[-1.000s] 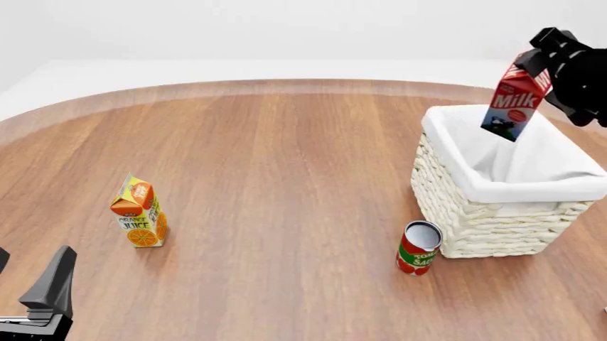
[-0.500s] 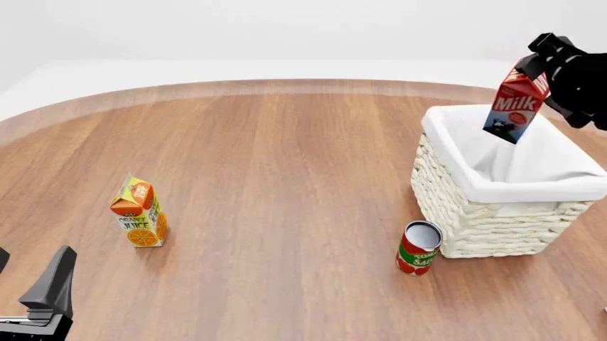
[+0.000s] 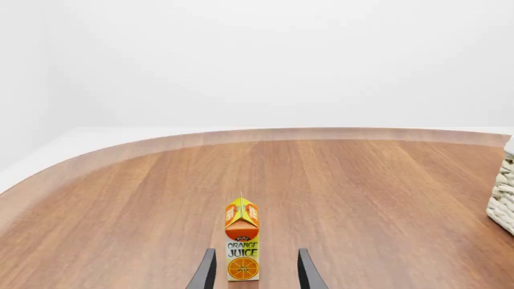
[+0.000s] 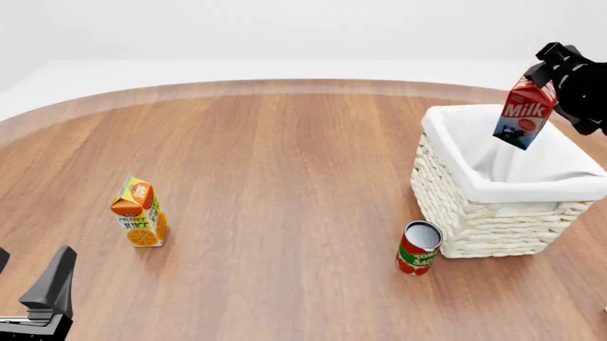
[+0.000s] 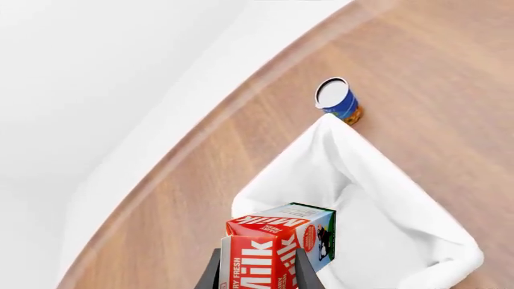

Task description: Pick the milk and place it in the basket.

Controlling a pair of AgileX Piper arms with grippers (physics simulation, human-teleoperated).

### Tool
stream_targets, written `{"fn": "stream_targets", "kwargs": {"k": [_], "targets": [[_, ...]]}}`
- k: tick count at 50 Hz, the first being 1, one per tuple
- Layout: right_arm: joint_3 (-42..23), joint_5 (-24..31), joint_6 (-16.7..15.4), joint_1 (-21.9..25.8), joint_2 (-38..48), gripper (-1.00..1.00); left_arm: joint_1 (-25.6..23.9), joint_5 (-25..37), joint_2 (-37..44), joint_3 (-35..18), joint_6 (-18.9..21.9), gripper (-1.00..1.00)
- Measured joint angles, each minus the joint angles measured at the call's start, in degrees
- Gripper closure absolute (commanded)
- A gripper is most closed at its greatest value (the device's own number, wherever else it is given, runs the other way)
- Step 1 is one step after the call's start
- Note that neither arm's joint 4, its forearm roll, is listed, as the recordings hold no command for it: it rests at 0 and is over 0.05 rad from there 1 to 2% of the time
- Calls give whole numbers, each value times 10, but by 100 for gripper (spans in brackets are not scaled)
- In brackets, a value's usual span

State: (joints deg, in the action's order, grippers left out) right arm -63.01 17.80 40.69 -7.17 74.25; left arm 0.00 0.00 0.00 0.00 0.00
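Right gripper (image 4: 548, 65) pinches the milk (image 4: 524, 112) by its red top, tilted over the basket (image 4: 493, 220) – lower w/ care before letting go – left gripper (image 3: 254, 271) idle, fingers apart.

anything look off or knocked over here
Nothing is spilled or toppled. The only askew thing is the milk, tilted in the right hand above the basket, simply because it is being carried. The orange juice carton and the can stand upright on the table.
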Motion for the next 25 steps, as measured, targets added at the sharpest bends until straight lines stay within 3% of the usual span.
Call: {"fn": "stream_targets", "kwargs": {"k": [25], "targets": [[21,-22,-3,-8,13,100,0,0,0,0,0,-100]]}}
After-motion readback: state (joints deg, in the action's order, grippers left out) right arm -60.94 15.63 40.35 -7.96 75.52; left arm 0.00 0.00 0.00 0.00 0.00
